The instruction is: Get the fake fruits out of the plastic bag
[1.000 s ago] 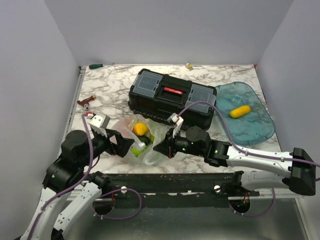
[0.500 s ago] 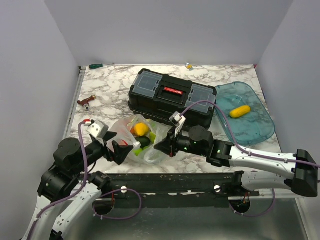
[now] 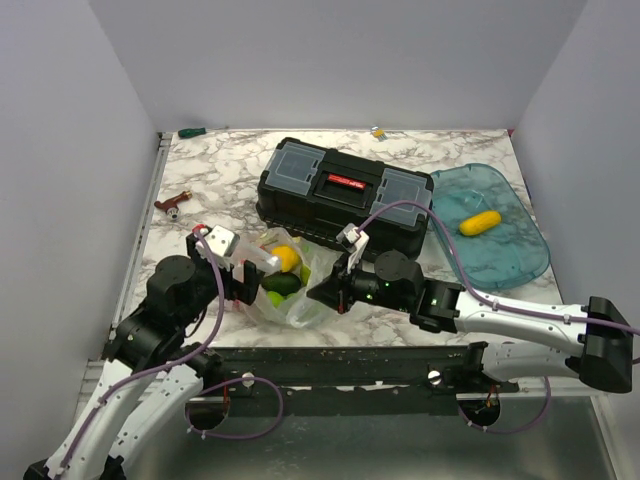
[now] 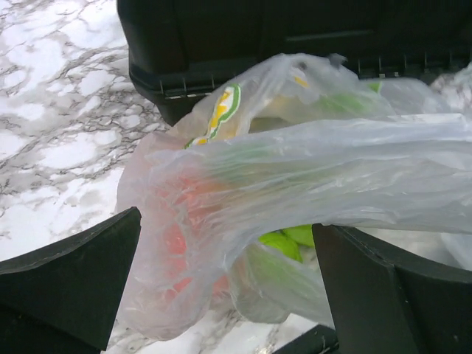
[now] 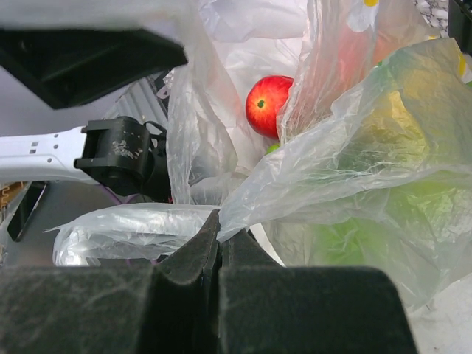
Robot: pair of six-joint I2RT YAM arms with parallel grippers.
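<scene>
The plastic bag (image 3: pixel 300 305) lies in front of the black toolbox (image 3: pixel 345 190), holding several fake fruits: an orange-yellow one (image 3: pixel 285 258), a dark green one (image 3: pixel 282 283) and a light green one (image 3: pixel 274 298). My left gripper (image 3: pixel 250 280) is open, its black fingers (image 4: pixel 74 287) straddling the bag's left end (image 4: pixel 295 169); a reddish fruit (image 4: pixel 181 221) and a green fruit (image 4: pixel 284 240) show through the film. My right gripper (image 3: pixel 325 290) is shut on the bag's right edge (image 5: pixel 354 147), film pinched at its tips (image 5: pixel 220 221). A red fruit (image 5: pixel 267 103) sits inside the bag's mouth.
A translucent blue tray (image 3: pixel 520 260) at the right holds a yellow fruit (image 3: pixel 480 222). A red-handled tool (image 3: pixel 172 204) lies at the left; a green item (image 3: pixel 190 131) and a small yellow item (image 3: pixel 378 131) sit by the back wall.
My left gripper has sunk and turned a little, and still stands around the bag's left end. The right gripper has kept its pinch on the film.
</scene>
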